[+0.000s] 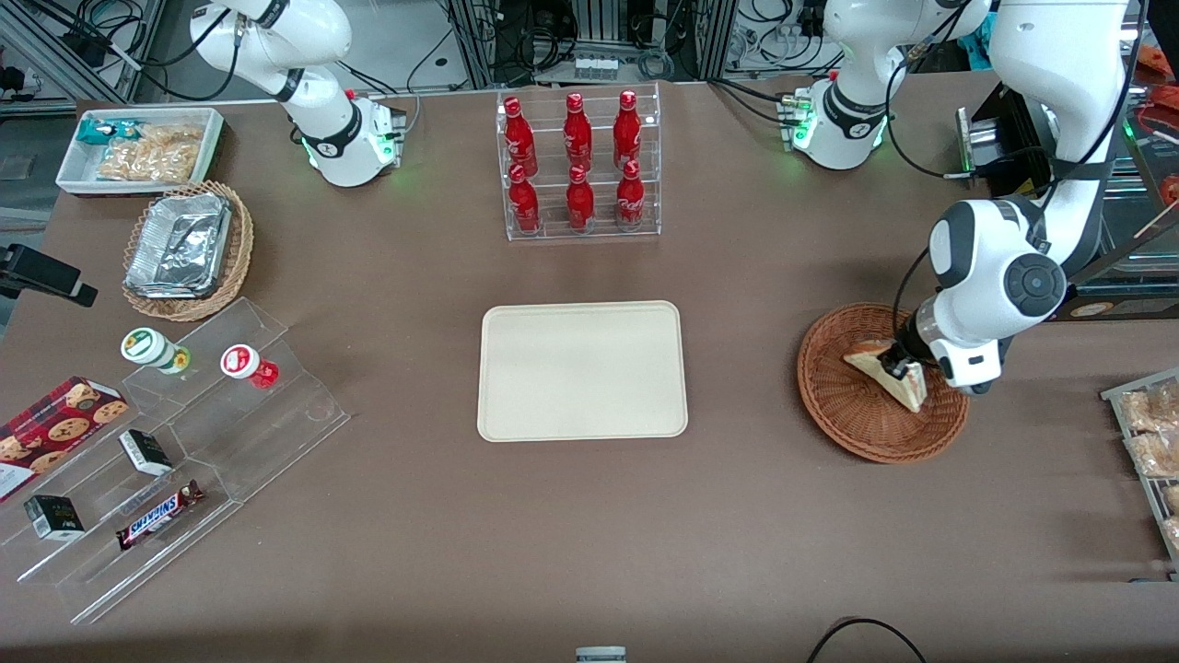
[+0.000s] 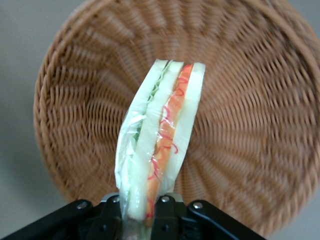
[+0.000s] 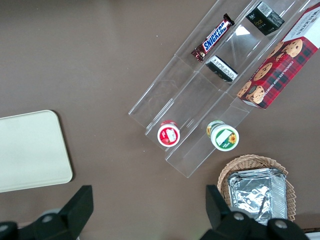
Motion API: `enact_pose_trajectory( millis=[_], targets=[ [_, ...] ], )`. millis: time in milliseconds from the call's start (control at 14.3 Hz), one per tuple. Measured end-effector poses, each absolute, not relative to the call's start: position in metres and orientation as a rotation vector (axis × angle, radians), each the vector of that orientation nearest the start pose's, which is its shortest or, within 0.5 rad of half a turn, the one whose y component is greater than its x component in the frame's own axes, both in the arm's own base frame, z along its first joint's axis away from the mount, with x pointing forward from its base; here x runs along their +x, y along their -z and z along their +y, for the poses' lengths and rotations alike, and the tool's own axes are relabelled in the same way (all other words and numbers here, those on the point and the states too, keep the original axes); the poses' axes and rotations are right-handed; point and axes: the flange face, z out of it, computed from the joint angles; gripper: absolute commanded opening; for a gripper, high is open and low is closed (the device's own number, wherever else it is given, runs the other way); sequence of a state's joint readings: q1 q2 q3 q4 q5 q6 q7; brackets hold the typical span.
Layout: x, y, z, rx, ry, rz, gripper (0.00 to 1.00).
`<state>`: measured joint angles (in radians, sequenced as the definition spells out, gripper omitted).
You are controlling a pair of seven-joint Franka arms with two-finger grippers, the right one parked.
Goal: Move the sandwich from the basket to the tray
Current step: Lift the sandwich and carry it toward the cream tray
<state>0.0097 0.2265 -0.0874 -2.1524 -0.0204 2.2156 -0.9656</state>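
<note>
The working left arm bends down from its base, its white elbow and wrist stacked over the reddish-brown wicker basket, which sits on the brown table toward the working arm's end. The gripper hangs inside the basket's rim, its black fingers closed on one end of the sandwich. In the wrist view the sandwich stands out from the fingers over the basket's woven bowl, gripped at its narrow end with the cut edge facing the camera.

The table is matte and dark brown. The tray, flat, cream-beige and rectangular with rounded corners and a low rim, lies at the middle of the table, well apart from the basket and bare on top. The basket is round and shallow, woven in tight concentric rings that spread from its centre to a thicker braided rim. The sandwich is a small triangular wedge: pale bread slices in glossy, crinkled clear wrap, with an orange-red band of filling and a thin green layer between the slices.
</note>
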Motion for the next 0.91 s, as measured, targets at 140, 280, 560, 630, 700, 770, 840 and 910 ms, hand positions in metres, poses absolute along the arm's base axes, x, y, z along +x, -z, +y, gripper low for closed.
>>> enact_pose_trajectory(
  millis=[140, 280, 560, 630, 700, 770, 840, 910],
  targets=[
    [0.554, -0.312, -0.07, -2.859, -0.302, -1.104, 0.0],
    [0.56, -0.335, -0.107, -2.962, -0.294, -0.819, 0.0],
    [0.551, -0.338, -0.221, -3.026, -0.231, -0.331, 0.0],
    [0.545, -0.335, -0.253, -3.026, -0.223, -0.281, 0.0],
    [0.539, -0.331, -0.283, -3.024, -0.213, -0.257, 0.0],
    [0.535, -0.328, -0.31, -3.025, -0.202, -0.248, 0.0],
    [0.532, -0.324, -0.338, -3.027, -0.19, -0.247, 0.0],
    [0.53, -0.32, -0.362, -3.03, -0.18, -0.253, 0.0]
  ],
)
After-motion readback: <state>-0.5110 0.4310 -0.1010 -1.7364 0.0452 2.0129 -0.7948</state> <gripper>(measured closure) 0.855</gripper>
